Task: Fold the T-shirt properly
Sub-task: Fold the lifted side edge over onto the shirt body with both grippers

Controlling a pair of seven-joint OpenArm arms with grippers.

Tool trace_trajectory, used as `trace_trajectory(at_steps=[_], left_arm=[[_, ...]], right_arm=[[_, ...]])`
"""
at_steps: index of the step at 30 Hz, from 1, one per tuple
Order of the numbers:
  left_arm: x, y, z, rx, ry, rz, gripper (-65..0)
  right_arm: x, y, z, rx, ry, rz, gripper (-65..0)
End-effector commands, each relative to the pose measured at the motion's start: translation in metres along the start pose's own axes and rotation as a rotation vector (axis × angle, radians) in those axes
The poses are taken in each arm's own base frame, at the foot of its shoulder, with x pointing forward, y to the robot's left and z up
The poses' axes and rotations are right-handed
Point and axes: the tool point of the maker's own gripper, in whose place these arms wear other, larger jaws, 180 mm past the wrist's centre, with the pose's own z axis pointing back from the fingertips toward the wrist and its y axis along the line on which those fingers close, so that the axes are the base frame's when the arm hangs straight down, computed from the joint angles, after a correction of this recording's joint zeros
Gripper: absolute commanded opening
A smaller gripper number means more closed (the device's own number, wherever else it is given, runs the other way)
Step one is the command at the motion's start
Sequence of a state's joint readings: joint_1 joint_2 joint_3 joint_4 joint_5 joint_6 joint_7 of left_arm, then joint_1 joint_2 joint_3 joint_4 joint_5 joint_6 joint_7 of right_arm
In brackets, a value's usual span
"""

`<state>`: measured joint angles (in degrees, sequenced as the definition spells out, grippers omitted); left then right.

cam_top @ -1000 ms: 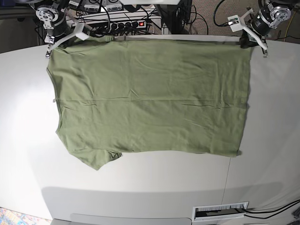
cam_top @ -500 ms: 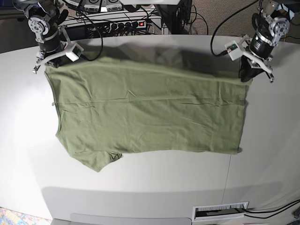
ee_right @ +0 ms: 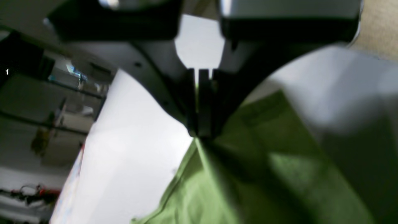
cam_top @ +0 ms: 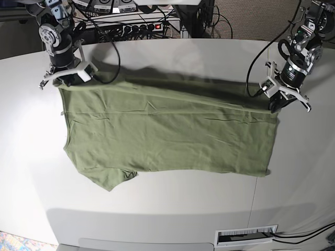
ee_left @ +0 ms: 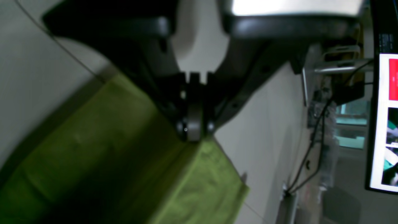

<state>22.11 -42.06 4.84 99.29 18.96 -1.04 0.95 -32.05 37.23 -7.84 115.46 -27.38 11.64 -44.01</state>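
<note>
Two robot grippers, the L one (cam_top: 276, 108) and the R one (cam_top: 64, 82), clench the upper edge of an olive-green T-shirt (cam_top: 172, 138) on a pale table (cam_top: 172, 209), one near each end of the raised edge. The shirt lies spread w/ its lower part flat, a crease running across the middle & a bunched corner jutting out at the lower end on the R arm's side. Behind the lifted edge, more green fabric shows in shadow. Close up, the L wrist cam shows fingertips pressed tog. on the cloth, w/ a screen (ee_left: 384, 124) at the pic's edge; the R wrist cam shows its tips pinching a fold, blurred in part. Black cables (cam_top: 306, 236) trail near the table's front corner
</note>
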Motion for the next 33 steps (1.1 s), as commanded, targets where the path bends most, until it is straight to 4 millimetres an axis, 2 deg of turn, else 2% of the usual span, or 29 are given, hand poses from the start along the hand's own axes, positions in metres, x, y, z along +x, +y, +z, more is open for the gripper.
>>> trace_trajectory(at_steps=[1, 10, 17, 21, 23, 25, 28, 31, 33], left_arm=[[0.002, 0.013, -0.001, 0.031, -0.021, -0.019, -65.0], [0.001, 0.000, -0.014, 0.017, -0.055, 0.071, -65.0], [0.007, -0.010, -0.029, -0.030, -0.089, 0.136, -65.0], [0.013, -0.023, -0.029, -0.097, -0.109, 0.149, -65.0], [0.012, -0.023, -0.029, -0.097, -0.107, 0.148, -65.0], [0.012, -0.023, -0.029, -0.096, -0.107, 0.149, -65.0], [0.012, -0.023, -0.029, -0.097, -0.107, 0.148, -57.5], [0.012, -0.023, -0.029, -0.097, -0.107, 0.148, -50.6], [0.012, -0.023, -0.029, -0.097, -0.107, 0.148, -50.0]], right_arm=[[-0.003, -0.012, -0.004, -0.041, 0.011, 0.000, -65.0], [-0.014, -0.018, -0.025, -0.057, 0.059, -0.032, -65.0], [-0.011, -0.026, -0.027, -0.108, 0.055, -0.094, -65.0], [-0.011, -0.027, -0.027, -0.121, 0.062, -0.117, -65.0], [-0.015, -0.028, -0.026, -0.127, 0.085, -0.110, -65.0], [-0.017, -0.031, -0.026, -0.141, 0.098, -0.096, -60.3], [-0.019, -0.038, -0.024, -0.184, 0.106, -0.113, -53.5], [-0.022, -0.045, -0.022, -0.223, 0.119, -0.108, -53.4], [-0.022, -0.046, -0.022, -0.228, 0.120, -0.108, -53.4]])
